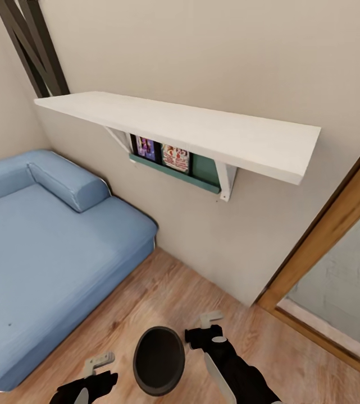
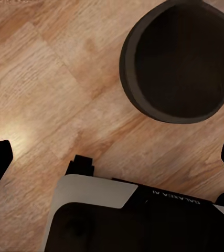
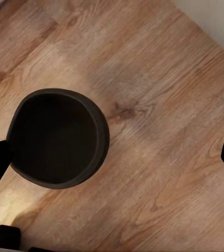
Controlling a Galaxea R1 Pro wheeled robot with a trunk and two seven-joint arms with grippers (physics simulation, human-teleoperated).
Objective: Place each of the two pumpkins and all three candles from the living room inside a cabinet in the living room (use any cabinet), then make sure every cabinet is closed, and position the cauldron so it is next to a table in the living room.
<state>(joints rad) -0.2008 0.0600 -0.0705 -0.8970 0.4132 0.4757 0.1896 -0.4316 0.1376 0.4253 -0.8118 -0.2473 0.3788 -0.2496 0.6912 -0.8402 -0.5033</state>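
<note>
Cauldron (image 1: 158, 360) on wood floor (image 1: 168, 297), mouth up, near robot, between both grippers. No table in sight, so likely staged for pickup and carry. Left gripper (image 1: 98, 365) just left of pot, right gripper (image 1: 205, 328) just right, by far rim; neither touches. Both spread wide, holding nothing. Sofa (image 1: 45, 247) left, shelf (image 1: 191, 132) on far wall.

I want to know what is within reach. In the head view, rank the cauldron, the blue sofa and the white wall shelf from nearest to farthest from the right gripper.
1. Cauldron, right beside the right gripper, toward the left arm's side.
2. Blue sofa, farther left across the wooden floor.
3. White wall shelf, up on the wall ahead.
</note>
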